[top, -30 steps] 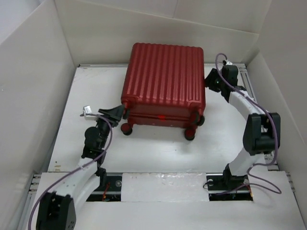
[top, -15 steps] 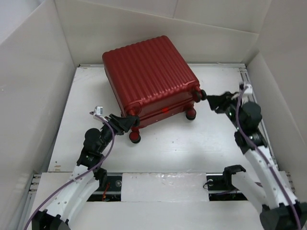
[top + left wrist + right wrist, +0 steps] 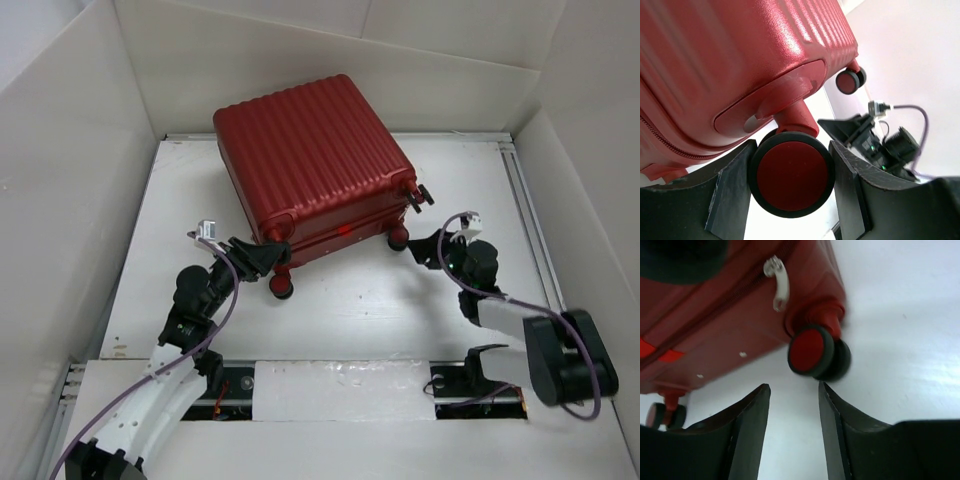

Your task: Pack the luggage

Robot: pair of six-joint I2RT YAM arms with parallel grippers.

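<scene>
Two claws sit low at the wheeled end of the luggage (image 3: 310,160).

Left claw (image 3: 268,256): closed partway onto a corner wheel (image 3: 792,175), one finger (image 3: 732,190) against each side of the tyre's rim. No gap visible on either side. The wheel has a red hub, a black tyre, and a red stem rising into a recessed cup in the shell.

Right claw (image 3: 793,386): partly open, holding nothing. Only white tabletop (image 3: 340,310) shows between its fingers. It points at a twin wheel (image 3: 812,351) just ahead, with a clear gap between the two.

Luggage: dark red hard shell with a ribbed top face and a pebbled texture up close. It lies flat on its broad side, closed, with a zip line running along the side wall. A pale zip pull (image 3: 781,282) hangs just above the twin wheel. There is a small bright red patch on the wheeled end; I can't tell what it is.

Position: the case sits on the far half of the tabletop, turned askew. The wheeled end faces the arms and slants nearer them on the left. Its far-left corner is close to the back wall.

Edges and room: white walls (image 3: 80,170) stand on the left, back and right. A broad white band of tabletop runs between the wheels and the arm bases. There is a wider strip of tabletop to the right of the case and a narrower one to the left.
</scene>
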